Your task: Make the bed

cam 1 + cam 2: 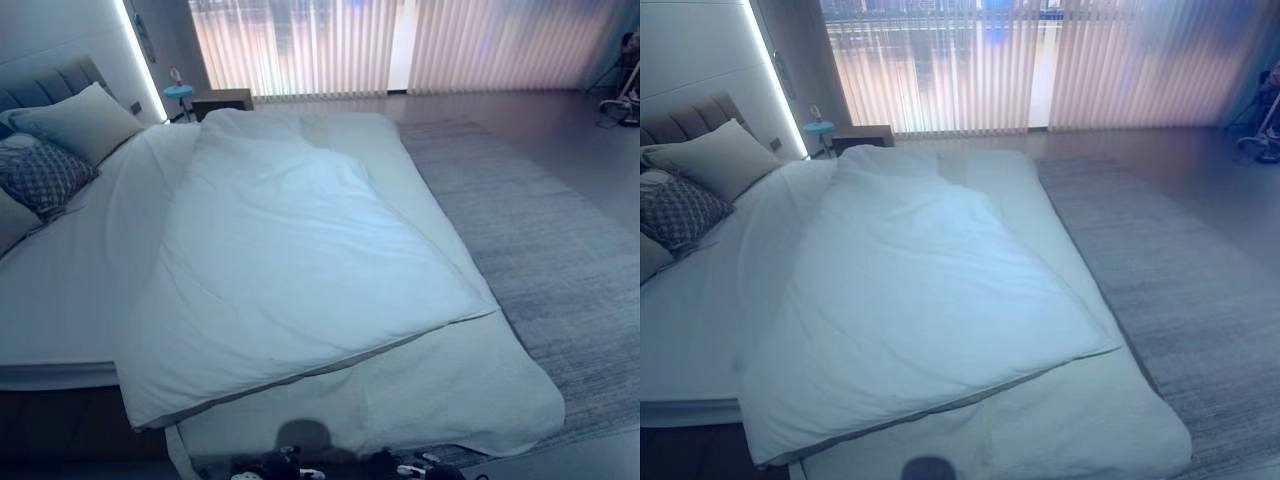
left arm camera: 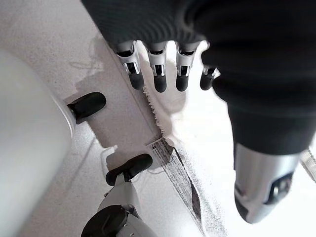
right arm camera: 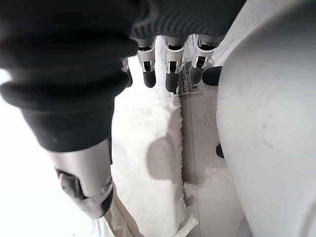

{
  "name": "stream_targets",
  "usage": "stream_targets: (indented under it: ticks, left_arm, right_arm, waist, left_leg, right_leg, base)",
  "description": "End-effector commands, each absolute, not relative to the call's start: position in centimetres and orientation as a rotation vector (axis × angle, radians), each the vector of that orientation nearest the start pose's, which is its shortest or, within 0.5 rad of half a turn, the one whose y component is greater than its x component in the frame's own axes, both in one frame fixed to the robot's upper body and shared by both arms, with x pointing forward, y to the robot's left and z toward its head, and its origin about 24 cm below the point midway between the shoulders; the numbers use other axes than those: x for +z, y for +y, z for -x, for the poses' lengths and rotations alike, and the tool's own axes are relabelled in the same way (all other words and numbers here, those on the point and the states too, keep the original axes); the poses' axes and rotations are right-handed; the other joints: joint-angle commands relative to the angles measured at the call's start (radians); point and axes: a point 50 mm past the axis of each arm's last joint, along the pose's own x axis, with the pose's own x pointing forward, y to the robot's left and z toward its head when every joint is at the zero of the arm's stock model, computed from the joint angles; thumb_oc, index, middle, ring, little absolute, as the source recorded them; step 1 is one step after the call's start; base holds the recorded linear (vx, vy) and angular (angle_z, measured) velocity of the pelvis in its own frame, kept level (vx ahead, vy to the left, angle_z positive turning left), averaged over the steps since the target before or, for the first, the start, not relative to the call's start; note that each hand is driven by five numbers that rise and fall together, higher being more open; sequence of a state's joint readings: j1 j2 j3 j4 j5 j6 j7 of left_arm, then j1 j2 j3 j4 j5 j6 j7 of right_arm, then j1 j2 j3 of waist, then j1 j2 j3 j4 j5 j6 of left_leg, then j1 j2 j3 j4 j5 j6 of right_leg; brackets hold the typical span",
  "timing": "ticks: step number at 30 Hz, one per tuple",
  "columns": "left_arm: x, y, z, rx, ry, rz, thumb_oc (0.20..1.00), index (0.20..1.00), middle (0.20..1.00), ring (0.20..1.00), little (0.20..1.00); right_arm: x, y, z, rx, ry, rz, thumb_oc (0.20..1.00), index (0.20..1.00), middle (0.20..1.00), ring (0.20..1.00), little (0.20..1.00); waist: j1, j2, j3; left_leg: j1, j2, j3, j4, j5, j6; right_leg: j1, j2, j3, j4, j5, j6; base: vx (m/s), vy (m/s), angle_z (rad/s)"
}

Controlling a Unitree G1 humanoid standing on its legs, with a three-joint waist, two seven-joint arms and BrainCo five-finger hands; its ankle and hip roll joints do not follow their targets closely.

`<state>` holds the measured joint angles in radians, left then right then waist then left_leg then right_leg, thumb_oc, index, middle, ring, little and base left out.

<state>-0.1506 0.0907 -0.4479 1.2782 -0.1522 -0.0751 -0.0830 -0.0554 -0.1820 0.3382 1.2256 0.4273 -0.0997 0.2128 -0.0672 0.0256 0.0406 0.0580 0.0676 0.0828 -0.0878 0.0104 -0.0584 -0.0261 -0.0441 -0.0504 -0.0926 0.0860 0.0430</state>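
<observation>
A white duvet (image 1: pixel 300 270) lies askew on the bed, its near edge running slantwise and its lower left corner hanging off the side. Bare sheet (image 1: pixel 60 280) shows to its left and at the foot (image 1: pixel 450 390). A plain pillow (image 1: pixel 85 120) and a patterned pillow (image 1: pixel 40 175) lean at the padded headboard (image 1: pixel 45 85). My left hand (image 2: pixel 158 74) hangs with straight fingers over pale floor, holding nothing. My right hand (image 3: pixel 170 69) is open too, above a fringed white cloth edge (image 3: pixel 153 148).
A grey rug (image 1: pixel 540 230) covers the floor right of the bed. A dark nightstand (image 1: pixel 222 100) and a small blue side table (image 1: pixel 178 92) stand beyond the bed, before vertical blinds (image 1: pixel 400 45). The same fringed edge (image 2: pixel 163 123) runs under my left hand.
</observation>
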Motion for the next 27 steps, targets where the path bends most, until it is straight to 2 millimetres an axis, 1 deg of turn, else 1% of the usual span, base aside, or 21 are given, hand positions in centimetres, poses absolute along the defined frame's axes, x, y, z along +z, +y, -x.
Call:
stream_targets:
  ticks: [1,4,6,7,8,9,12,13,14,16,17,18,20,21,22,24,27]
  left_arm:
    - [-15.4,13.6,-15.4,-0.292,1.058,-0.149,1.000,1.000,1.000,1.000,1.000]
    - [-15.1,13.5,-16.3,-0.241,1.030,-0.092,1.000,1.000,1.000,1.000,1.000]
    - [-14.4,13.3,-17.6,-0.216,0.972,-0.058,1.000,1.000,1.000,1.000,1.000]
    - [-14.4,13.3,-17.6,-0.216,0.972,-0.058,1.000,1.000,1.000,1.000,1.000]
    - [-13.9,13.0,-18.5,-0.208,0.937,-0.016,1.000,1.000,1.000,1.000,1.000]
    - [-12.9,12.8,-20.4,-0.158,0.863,0.074,1.000,1.000,1.000,1.000,1.000]
    - [-11.3,12.1,-22.9,-0.089,0.773,0.244,1.000,1.000,1.000,1.000,1.000]
    - [-10.5,11.9,-23.8,-0.070,0.736,0.316,1.000,1.000,1.000,1.000,1.000]
    - [-9.9,11.7,-24.7,-0.069,0.711,0.352,1.000,1.000,1.000,1.000,1.000]
    - [-8.3,11.5,-26.5,-0.059,0.638,0.453,1.000,1.000,1.000,1.000,1.000]
    - [-7.7,11.4,-27.3,-0.059,0.616,0.477,1.000,1.000,1.000,1.000,1.000]
    - [-7.5,11.5,-27.6,-0.055,0.614,0.480,1.000,1.000,1.000,1.000,1.000]
    - [-6.3,11.6,-28.8,-0.025,0.560,0.545,1.000,1.000,1.000,1.000,1.000]
    - [-6.3,11.6,-28.8,-0.025,0.560,0.545,1.000,1.000,1.000,1.000,1.000]
    - [-5.9,11.7,-29.3,-0.017,0.542,0.565,1.000,1.000,1.000,1.000,1.000]
    - [-4.5,12.0,-30.6,0.043,0.476,0.673,1.000,1.000,1.000,1.000,1.000]
    - [-3.2,12.8,-31.9,0.112,0.412,0.759,1.000,1.000,1.000,1.000,1.000]
  right_arm:
    - [-15.9,-16.8,-12.6,0.144,1.073,-0.146,1.000,1.000,1.000,1.000,1.000]
    - [-15.8,-16.7,-13.0,0.147,1.059,-0.146,1.000,1.000,1.000,1.000,1.000]
    - [-15.6,-16.7,-13.5,0.144,1.034,-0.153,1.000,1.000,1.000,1.000,1.000]
    - [-15.6,-16.7,-13.5,0.144,1.034,-0.153,1.000,1.000,1.000,1.000,1.000]
    - [-15.4,-16.7,-13.9,0.146,1.019,-0.151,1.000,1.000,1.000,1.000,1.000]
    - [-15.0,-16.9,-14.8,0.152,0.989,-0.141,1.000,1.000,1.000,1.000,1.000]
    - [-14.3,-16.9,-16.6,0.157,0.931,-0.129,1.000,1.000,1.000,1.000,1.000]
    - [-13.8,-16.9,-17.5,0.158,0.896,-0.130,1.000,1.000,1.000,1.000,1.000]
    - [-13.3,-16.7,-18.5,0.164,0.861,-0.128,1.000,1.000,1.000,1.000,1.000]
    - [-12.1,-16.2,-20.2,0.198,0.782,-0.133,1.000,1.000,1.000,1.000,1.000]
    - [-11.5,-15.8,-20.9,0.224,0.749,-0.134,1.000,1.000,1.000,1.000,1.000]
    - [-11.4,-15.7,-21.1,0.234,0.741,-0.136,1.000,1.000,1.000,1.000,1.000]
    - [-10.5,-15.0,-22.0,0.266,0.689,-0.158,1.000,1.000,1.000,1.000,1.000]
    - [-10.5,-15.0,-22.0,0.266,0.689,-0.158,1.000,1.000,1.000,1.000,1.000]
    - [-10.3,-14.9,-22.2,0.273,0.673,-0.160,1.000,1.000,1.000,1.000,1.000]
    - [-9.2,-14.3,-23.2,0.310,0.615,-0.140,1.000,1.000,1.000,1.000,1.000]
    - [-8.6,-14.1,-23.6,0.328,0.580,-0.146,1.000,1.000,1.000,1.000,1.000]
  waist:
    - [-0.023,-0.032,0.005]
    - [-0.027,-0.033,0.020]
    - [-0.034,-0.038,0.042]
    - [-0.034,-0.038,0.042]
    - [-0.037,-0.040,0.056]
    - [-0.041,-0.044,0.093]
    - [-0.041,-0.049,0.146]
    - [-0.044,-0.052,0.170]
    - [-0.048,-0.055,0.191]
    - [-0.056,-0.063,0.220]
    - [-0.060,-0.065,0.229]
    - [-0.063,-0.064,0.227]
    - [-0.067,-0.066,0.228]
    - [-0.068,-0.065,0.225]
    - [-0.070,-0.068,0.229]
    - [-0.078,-0.068,0.235]
    - [-0.084,-0.068,0.237]
  left_leg:
    - [-0.071,0.022,0.036,0.001,0.018,-0.011]
    - [-0.083,0.025,0.038,0.001,0.021,-0.012]
    - [-0.097,0.028,0.038,0.001,0.026,-0.013]
    - [-0.097,0.028,0.038,0.001,0.026,-0.013]
    - [-0.106,0.027,0.036,0.001,0.031,-0.013]
    - [-0.129,0.025,0.029,0.001,0.043,-0.013]
    - [-0.165,0.018,0.028,0.004,0.063,-0.009]
    - [-0.199,0.017,0.025,0.039,0.057,-0.006]
    - [-0.238,0.017,0.021,0.076,0.051,-0.006]
    - [-0.319,0.016,0.015,0.157,0.038,-0.005]
    - [-0.363,0.016,0.009,0.199,0.030,-0.007]
    - [-0.397,0.015,0.007,0.230,0.024,-0.009]
    - [-0.468,0.024,0.004,0.303,0.005,-0.011]
    - [-0.475,0.025,0.003,0.308,0.003,-0.011]
    - [-0.496,0.026,0.000,0.338,-0.005,-0.015]
    - [-0.576,0.046,0.003,0.416,-0.032,-0.023]
    - [-0.636,0.057,0.002,0.461,-0.047,-0.033]
  right_leg:
    - [0.004,-0.054,0.010,0.005,-0.041,0.100]
    - [-0.011,-0.052,0.015,0.005,-0.038,0.099]
    - [-0.024,-0.048,0.018,0.005,-0.033,0.096]
    - [-0.024,-0.048,0.018,0.005,-0.033,0.096]
    - [-0.033,-0.045,0.019,0.005,-0.031,0.093]
    - [-0.052,-0.043,0.017,0.005,-0.024,0.089]
    - [-0.096,-0.044,0.020,0.017,-0.011,0.087]
    - [-0.134,-0.044,0.025,0.059,-0.018,0.083]
    - [-0.177,-0.043,0.028,0.103,-0.023,0.082]
    - [-0.255,-0.033,0.033,0.192,-0.049,0.079]
    - [-0.290,-0.029,0.029,0.225,-0.060,0.080]
    - [-0.317,-0.029,0.024,0.246,-0.064,0.080]
    - [-0.382,-0.030,0.018,0.304,-0.079,0.080]
    - [-0.387,-0.030,0.017,0.307,-0.080,0.080]
    - [-0.405,-0.030,0.015,0.331,-0.086,0.079]
    - [-0.486,-0.033,0.011,0.396,-0.101,0.082]
    - [-0.549,-0.030,0.010,0.435,-0.110,0.080]
  base:
    - [0.00,0.000,0.00]
    - [-0.03,-0.009,-0.02]
    - [-0.06,-0.020,-0.07]
    - [-0.06,-0.014,-0.11]
    - [-0.12,-0.017,-0.14]
    - [-0.16,-0.019,-0.09]
    - [-0.15,-0.005,0.01]
    - [-0.19,0.002,0.00]
    - [-0.22,-0.001,-0.02]
    - [-0.20,-0.011,0.09]
    - [-0.15,-0.015,0.16]
    - [-0.11,-0.015,0.11]
    - [-0.06,-0.020,-0.01]
    - [-0.03,-0.024,0.03]
    - [-0.05,-0.015,-0.01]
    - [-0.08,-0.007,-0.01]
    - [-0.05,-0.002,-0.05]
